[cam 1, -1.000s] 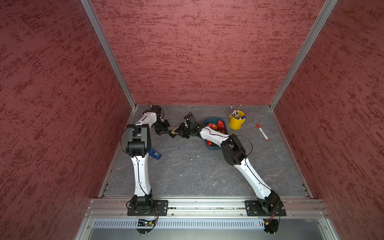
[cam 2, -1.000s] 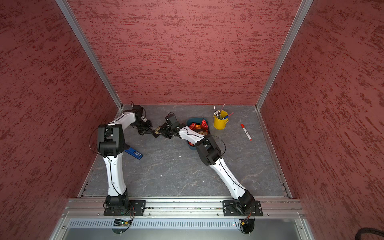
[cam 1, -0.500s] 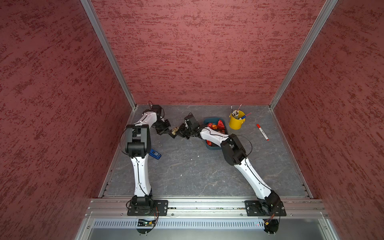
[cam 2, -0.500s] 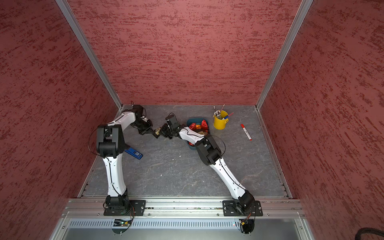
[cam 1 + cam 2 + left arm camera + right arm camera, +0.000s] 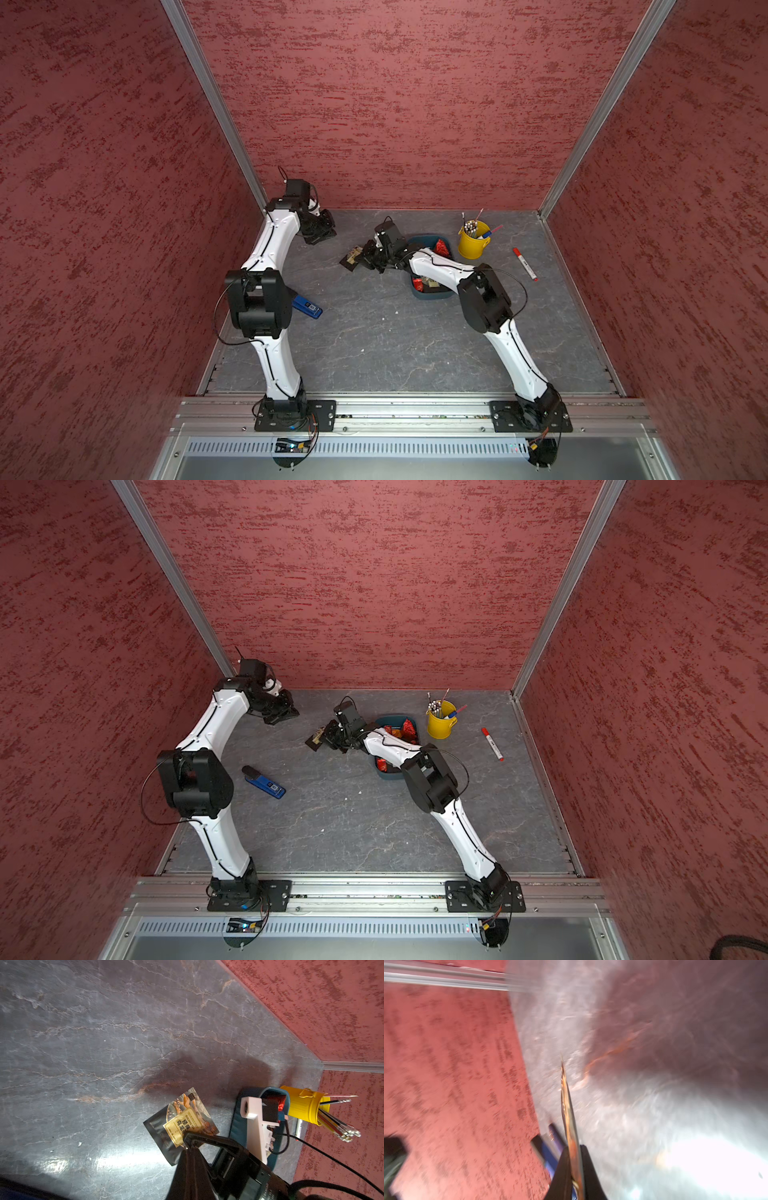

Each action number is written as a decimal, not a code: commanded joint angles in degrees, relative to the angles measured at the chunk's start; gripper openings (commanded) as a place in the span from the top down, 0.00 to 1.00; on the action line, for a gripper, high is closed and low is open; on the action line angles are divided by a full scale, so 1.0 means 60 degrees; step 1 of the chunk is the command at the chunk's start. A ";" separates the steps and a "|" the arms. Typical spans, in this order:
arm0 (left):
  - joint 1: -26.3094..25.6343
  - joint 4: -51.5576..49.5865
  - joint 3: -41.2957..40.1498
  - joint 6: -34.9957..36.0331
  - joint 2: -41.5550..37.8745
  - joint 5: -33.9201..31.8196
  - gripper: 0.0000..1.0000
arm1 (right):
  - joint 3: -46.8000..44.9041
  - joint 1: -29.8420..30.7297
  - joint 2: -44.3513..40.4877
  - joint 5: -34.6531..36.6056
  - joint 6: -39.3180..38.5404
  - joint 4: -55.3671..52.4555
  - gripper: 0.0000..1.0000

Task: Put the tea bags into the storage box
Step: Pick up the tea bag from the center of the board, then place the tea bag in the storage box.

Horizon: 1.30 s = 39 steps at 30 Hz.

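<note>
My right gripper (image 5: 365, 261) is shut on a black tea bag sachet with a gold label (image 5: 352, 262), holding it by one edge just above the table, left of the storage box (image 5: 432, 296). The same sachet (image 5: 316, 740) and gripper (image 5: 331, 739) show in both top views. The blurred right wrist view has the sachet (image 5: 567, 1105) edge-on between my closed fingers (image 5: 574, 1157). The left wrist view shows its label side (image 5: 182, 1122). Red foil tea bags (image 5: 442, 248) lie in the teal box (image 5: 239, 1124). My left gripper (image 5: 324, 236) is shut and empty near the back left corner.
A yellow cup of pencils (image 5: 471, 246) stands just right of the box. A red-capped white marker (image 5: 524, 264) lies further right. A blue stapler-like tool (image 5: 264, 786) lies by the left arm's elbow. My right forearm (image 5: 436, 268) crosses over the box. Red walls enclose three sides.
My right gripper has shut on the sachet. My left gripper has risen almost straight up, away from the sachet.
</note>
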 commanded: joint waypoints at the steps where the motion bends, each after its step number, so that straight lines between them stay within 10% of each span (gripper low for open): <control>1: 0.0014 -0.0166 -0.0623 -0.0111 -0.0616 0.0156 1.00 | -0.0745 0.0026 -0.1489 0.0479 -0.0675 0.0237 1.00; 18: -0.0491 0.0716 -0.4350 -0.0643 -0.3513 0.0181 1.00 | -0.7421 -0.0885 -0.8441 0.3045 -0.1357 -0.1134 1.00; 34: -0.0787 0.0825 -0.4827 -0.0736 -0.3697 0.0025 1.00 | -0.8821 -0.2134 -0.7539 0.2446 -0.0686 0.0617 1.00; 39: -0.0789 0.0851 -0.4891 -0.0750 -0.3706 0.0010 1.00 | -0.8768 -0.2250 -0.7281 0.2483 -0.0627 0.0424 0.73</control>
